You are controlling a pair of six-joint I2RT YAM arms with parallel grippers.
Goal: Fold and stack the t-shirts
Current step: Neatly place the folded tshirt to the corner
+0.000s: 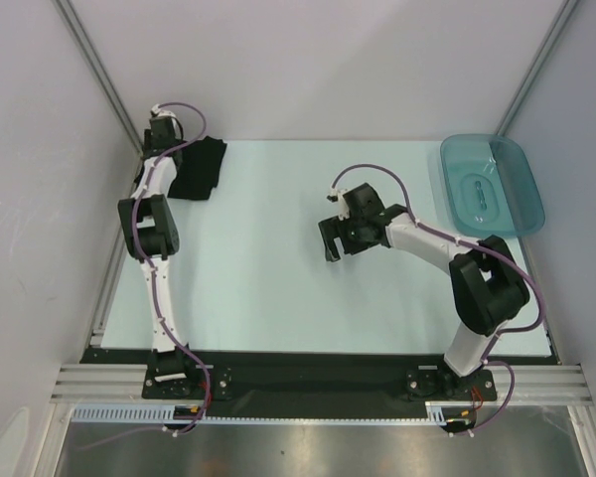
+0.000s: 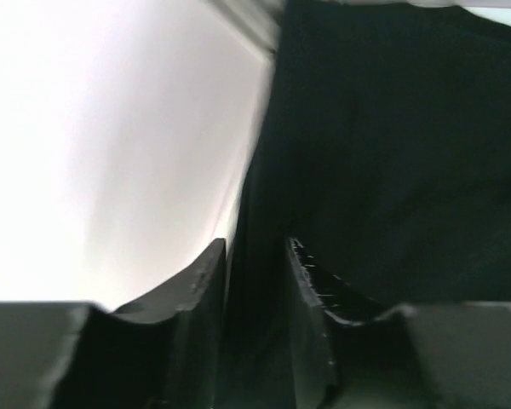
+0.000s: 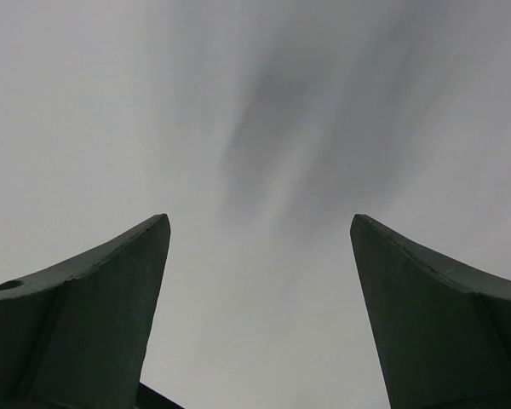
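A black t-shirt [image 1: 199,169] lies bunched in a folded heap at the far left corner of the table. My left gripper [image 1: 165,135] is at its left edge, by the wall. In the left wrist view the cloth [image 2: 392,153] fills the right side, and a fold of it runs between the narrowly spaced fingers of the left gripper [image 2: 255,251], which is opening. My right gripper [image 1: 328,243] hangs over the bare middle of the table. In the right wrist view the right gripper [image 3: 260,226] is wide open and empty, with only table surface below.
A translucent teal tray [image 1: 492,184] sits at the far right of the pale table [image 1: 278,288]. White walls and metal frame posts close in the left, back and right sides. The left arm runs along the table's left edge.
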